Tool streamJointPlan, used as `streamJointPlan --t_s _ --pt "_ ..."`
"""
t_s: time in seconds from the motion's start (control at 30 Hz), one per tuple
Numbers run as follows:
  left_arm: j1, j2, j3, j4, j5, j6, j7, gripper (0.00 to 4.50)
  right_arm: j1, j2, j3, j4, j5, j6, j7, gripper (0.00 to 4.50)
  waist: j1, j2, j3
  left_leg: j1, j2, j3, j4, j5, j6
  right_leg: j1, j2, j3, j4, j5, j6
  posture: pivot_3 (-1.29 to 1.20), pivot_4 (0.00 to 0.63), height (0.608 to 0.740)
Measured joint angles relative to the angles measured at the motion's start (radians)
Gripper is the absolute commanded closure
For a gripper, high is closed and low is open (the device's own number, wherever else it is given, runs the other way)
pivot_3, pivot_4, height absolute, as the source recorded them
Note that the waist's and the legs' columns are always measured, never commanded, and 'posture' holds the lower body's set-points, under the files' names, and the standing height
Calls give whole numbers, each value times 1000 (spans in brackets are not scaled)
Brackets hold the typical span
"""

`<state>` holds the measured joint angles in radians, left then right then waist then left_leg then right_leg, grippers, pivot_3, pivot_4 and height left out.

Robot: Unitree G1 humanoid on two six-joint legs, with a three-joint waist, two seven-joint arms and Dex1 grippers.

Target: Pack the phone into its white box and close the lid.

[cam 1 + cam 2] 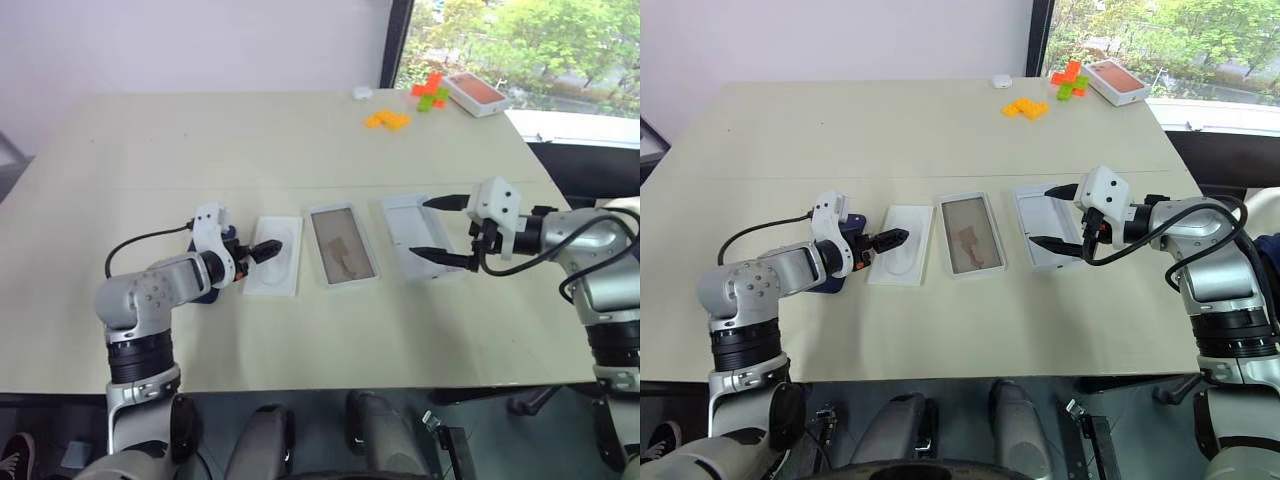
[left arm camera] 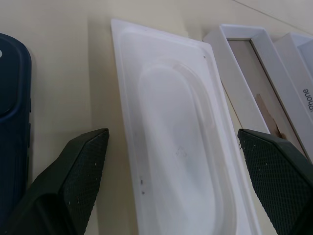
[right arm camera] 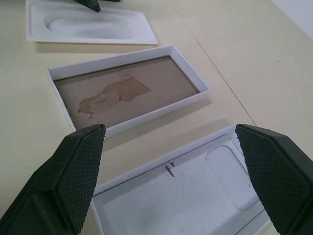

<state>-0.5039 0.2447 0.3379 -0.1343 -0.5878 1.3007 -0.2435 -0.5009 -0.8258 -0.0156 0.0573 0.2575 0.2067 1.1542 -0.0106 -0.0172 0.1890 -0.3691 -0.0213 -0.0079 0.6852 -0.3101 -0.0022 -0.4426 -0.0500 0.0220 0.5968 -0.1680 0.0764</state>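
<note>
Left eye view, left to right across the table (image 1: 150, 150):
Phone (image 2: 12, 127): dark navy slab lying flat on the table, just beside the left gripper's outer finger, largely hidden under that wrist from above.
Left gripper (image 1: 268, 249): jaws spread wide, empty, poised over the near end of the insert (image 1: 275, 257), a flat white sheet with an oval embossing.
Step in hand: judged to be picking up the insert; the jaws aim at it and straddle its long edges.
White box (image 1: 342, 245): open tray, brown floor bare, between the two hands, beyond the insert from the left one.
Lid (image 3: 195, 196): lying inside-up directly beneath the right gripper.
Right gripper (image 1: 438, 228): jaws wide apart, empty, above the lid.
Edges: insert, box and lid lie side by side with narrow gaps.
Open room: broad bare tabletop ahead of both hands; orange blocks (image 1: 387, 120) well beyond.
</note>
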Motion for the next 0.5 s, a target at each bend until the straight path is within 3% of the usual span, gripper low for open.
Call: streamJointPlan --t_s 0.07,0.27,0.5 --pt "7 -15 7 4 -1 -5 7 1293 2 -1 0 0 0 -3 1 0 0 0 0 0 0 0 0 0 0 0 0 0 0 0 0 0 150 740" --pt "25 -17 0 19 -3 -6 8 4363 10 -2 0 7 0 -7 4 0 0 0 0 0 0 0 0 0 0 0 0 0 0 0 0 0 150 740" --pt "15 -12 28 27 -26 -1 8 4486 10 -2 -1 37 0 -17 4 0 -3 0 0 0 0 0 0 0 0 0 0 0 0 0 0 0 150 740"
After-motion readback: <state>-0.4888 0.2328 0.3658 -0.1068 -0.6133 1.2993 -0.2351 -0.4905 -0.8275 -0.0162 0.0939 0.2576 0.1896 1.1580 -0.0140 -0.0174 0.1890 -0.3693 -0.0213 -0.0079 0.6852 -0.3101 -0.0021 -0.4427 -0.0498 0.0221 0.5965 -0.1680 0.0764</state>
